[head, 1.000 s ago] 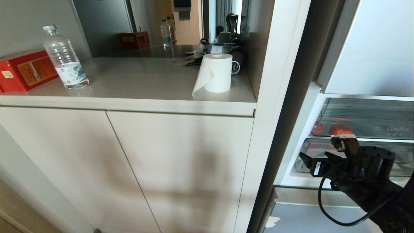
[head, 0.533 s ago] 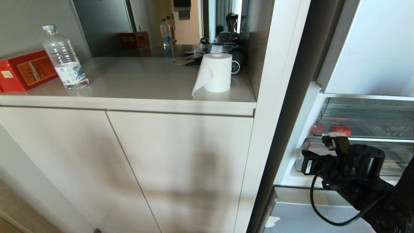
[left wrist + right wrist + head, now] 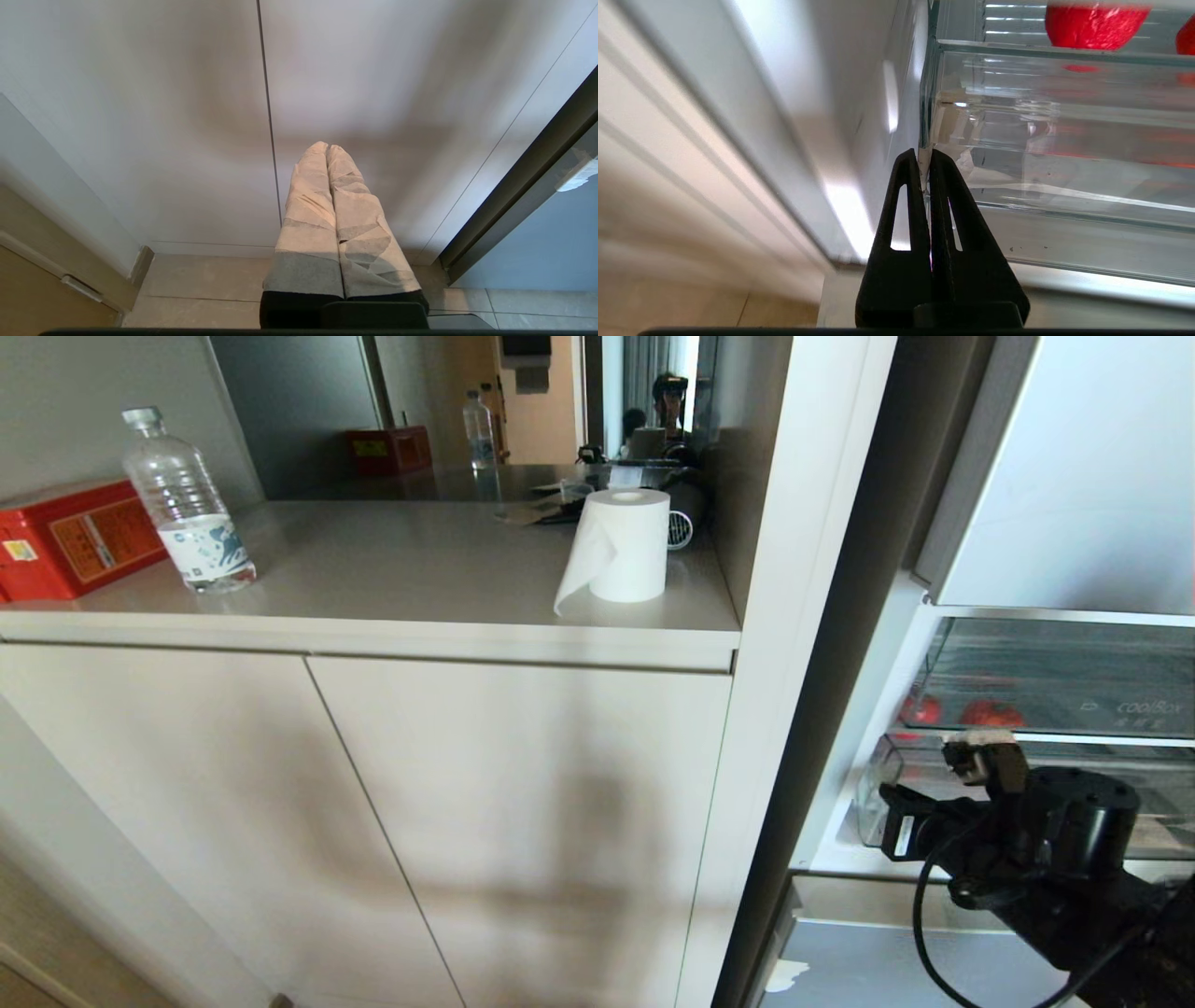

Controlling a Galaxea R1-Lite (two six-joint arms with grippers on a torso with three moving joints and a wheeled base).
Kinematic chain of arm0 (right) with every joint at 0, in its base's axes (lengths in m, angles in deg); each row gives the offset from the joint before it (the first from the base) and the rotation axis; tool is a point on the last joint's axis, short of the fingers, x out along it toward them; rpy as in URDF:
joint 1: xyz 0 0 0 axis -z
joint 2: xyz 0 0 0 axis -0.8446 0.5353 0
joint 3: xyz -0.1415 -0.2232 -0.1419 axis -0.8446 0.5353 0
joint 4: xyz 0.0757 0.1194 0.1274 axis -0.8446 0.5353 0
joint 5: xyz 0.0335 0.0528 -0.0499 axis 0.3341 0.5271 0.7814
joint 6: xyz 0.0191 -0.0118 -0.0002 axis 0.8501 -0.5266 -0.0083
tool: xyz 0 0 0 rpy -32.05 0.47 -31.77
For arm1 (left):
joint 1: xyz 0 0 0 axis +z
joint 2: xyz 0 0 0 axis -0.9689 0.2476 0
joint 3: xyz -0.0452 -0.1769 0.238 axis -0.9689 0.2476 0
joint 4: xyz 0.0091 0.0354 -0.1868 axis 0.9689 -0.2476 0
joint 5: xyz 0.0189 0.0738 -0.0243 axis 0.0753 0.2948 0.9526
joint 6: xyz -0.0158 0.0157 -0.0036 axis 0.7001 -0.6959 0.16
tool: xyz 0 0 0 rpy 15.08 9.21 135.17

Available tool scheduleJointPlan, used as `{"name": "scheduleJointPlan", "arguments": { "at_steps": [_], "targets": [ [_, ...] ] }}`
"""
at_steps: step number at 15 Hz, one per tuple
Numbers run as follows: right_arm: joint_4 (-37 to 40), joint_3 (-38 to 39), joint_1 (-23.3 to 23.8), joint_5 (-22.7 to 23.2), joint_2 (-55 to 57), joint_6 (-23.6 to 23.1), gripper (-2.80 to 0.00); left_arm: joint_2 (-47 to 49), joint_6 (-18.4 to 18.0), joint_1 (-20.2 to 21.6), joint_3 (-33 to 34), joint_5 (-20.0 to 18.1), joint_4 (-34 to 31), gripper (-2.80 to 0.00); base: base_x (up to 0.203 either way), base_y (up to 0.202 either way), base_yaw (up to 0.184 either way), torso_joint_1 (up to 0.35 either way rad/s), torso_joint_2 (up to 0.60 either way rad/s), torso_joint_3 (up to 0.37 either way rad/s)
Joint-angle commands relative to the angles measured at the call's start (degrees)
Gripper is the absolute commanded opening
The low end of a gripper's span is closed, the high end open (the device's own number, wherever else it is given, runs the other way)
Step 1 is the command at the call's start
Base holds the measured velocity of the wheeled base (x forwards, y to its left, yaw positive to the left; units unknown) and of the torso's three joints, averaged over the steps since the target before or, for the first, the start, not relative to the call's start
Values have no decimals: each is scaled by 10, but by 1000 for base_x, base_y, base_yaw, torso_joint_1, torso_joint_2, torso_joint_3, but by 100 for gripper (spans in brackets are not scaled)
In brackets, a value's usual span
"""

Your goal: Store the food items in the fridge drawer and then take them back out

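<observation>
Fridge (image 3: 1074,476): pale-blue upper door panel stands above and beyond the right gripper; the open compartment sits below it.

Cabinet and counter (image 3: 392,569): well off to the right gripper's left side in the head view. On the counter: toilet paper roll (image 3: 621,546), clear water bottle (image 3: 187,504), red box (image 3: 70,537). All well apart from the gripper.

Fridge drawer (image 3: 1064,121): clear plastic, thick transparent front wall, ribbed floor visible. It lies directly ahead of the right gripper's tips, with its left front corner just beyond them. In the head view the drawer (image 3: 1102,789) runs behind the black wrist, below a second clear compartment marked "coolBox".

Food items: shiny red apple (image 3: 1094,25) rests inside the drawer, beyond the front wall and to the right of the gripper's line. A second red fruit (image 3: 1186,39) shows only as a sliver at the frame edge, further right. In the head view both appear as red shapes, apple (image 3: 922,709) and second fruit (image 3: 991,712), above and just beyond the gripper.

Right gripper (image 3: 924,156): black fingers pressed together, tips meeting at the drawer's left front corner edge. A thin pale strip shows between the tips; cannot tell whether it is pinched or merely behind them. In the head view the gripper (image 3: 892,807) points leftward at the drawer's left end.

Left gripper (image 3: 327,148): tape-wrapped fingers closed against each other, holding nothing, hanging low before the cabinet doors above the floor, well apart from the fridge.
</observation>
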Motion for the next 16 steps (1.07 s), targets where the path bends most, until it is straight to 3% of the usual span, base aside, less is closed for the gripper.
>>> {"name": "scheduleJointPlan", "arguments": {
  "at_steps": [1, 7, 8, 13, 16],
  "targets": [
    [-5, 37, -1, 0, -39, 0, -280, 0, 0, 0, 0, 0, -1, -280, 0, 0, 0, 0, 0, 0],
    [-6, 149, -12, 3, -102, 3, -280, 0, 0, -1, 0, 0, -1, -280, 0, 0, 0, 0, 0, 0],
    [-6, 160, -16, 5, -111, 3, 0, 0, 0, 0, 0, 0, -1, -280, 0, 0, 0, 0, 0, 0],
    [59, 159, -22, 5, -219, 6, 0, 0, 0, 0, 0, 0, -1, -280, 0, 0, 0, 0, 0, 0],
    [183, 127, -25, 1, -346, 2, 0, 0, 0, 0, 0, 0, -1, -280, 0, 0, 0, 0, 0, 0]
  ]
}}
